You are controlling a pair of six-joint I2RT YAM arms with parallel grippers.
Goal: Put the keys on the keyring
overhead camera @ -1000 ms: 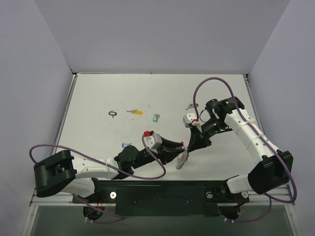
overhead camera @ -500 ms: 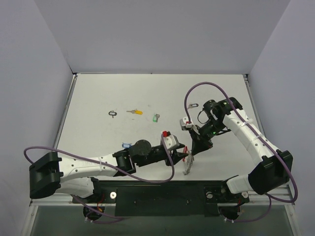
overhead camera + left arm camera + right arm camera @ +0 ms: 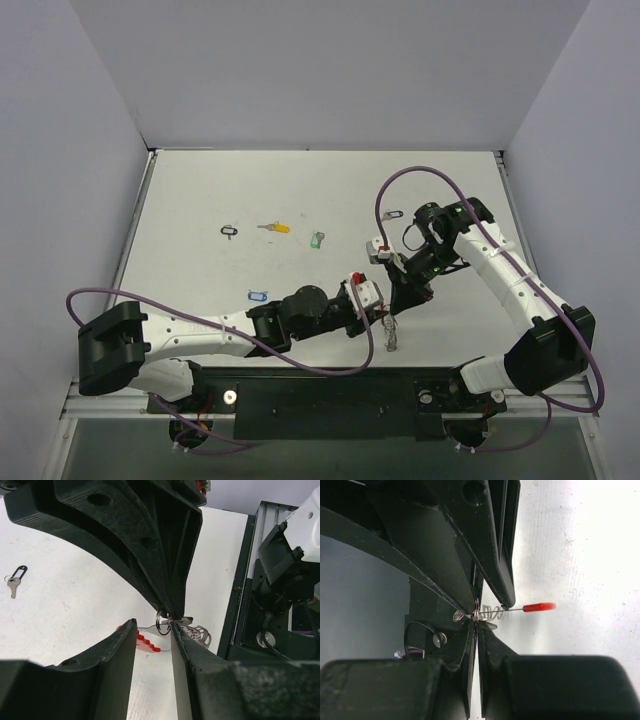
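Black-tagged key (image 3: 19, 574) lies apart from keyring (image 3: 145, 641).

The left arm (image 3: 200, 330) has stretched toward the right edge of the table (image 3: 200, 190); its elbow, a second ago just beside the blue-tagged key (image 3: 258, 296), now sits to the right of it, leaving that key fully clear; the left gripper (image 3: 152, 627) has travelled along and come in close below the right gripper (image 3: 476, 617), its fingers now flanking the spot where the keyring (image 3: 390, 335) is pinched; the right gripper has shifted slightly toward the left and near edges, its purple cable loop (image 3: 379, 205) drawn wider; the keyring's dangling metal loops have moved rightward and closer to the near edge.
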